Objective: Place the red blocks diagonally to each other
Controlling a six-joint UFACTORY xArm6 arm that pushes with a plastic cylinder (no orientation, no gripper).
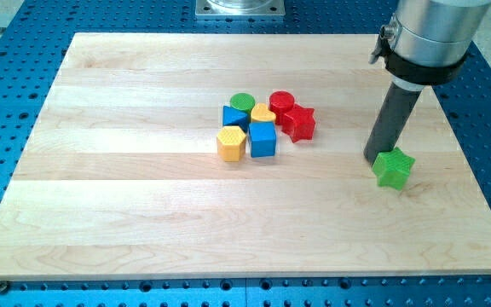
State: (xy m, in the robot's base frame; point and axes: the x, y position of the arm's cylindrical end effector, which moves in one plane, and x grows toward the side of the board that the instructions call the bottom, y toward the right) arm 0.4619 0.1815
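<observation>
My tip [375, 159], a bare rod with no jaws to open or close, touches the green star [394, 168], while the red cylinder [280, 102] and red star [298, 122] sit touching, well to its left in the view.

Our tip [374, 159] touched the green star [394, 168]; the red cylinder [281, 102] and red star [298, 123] sat clustered well to its left.
</observation>
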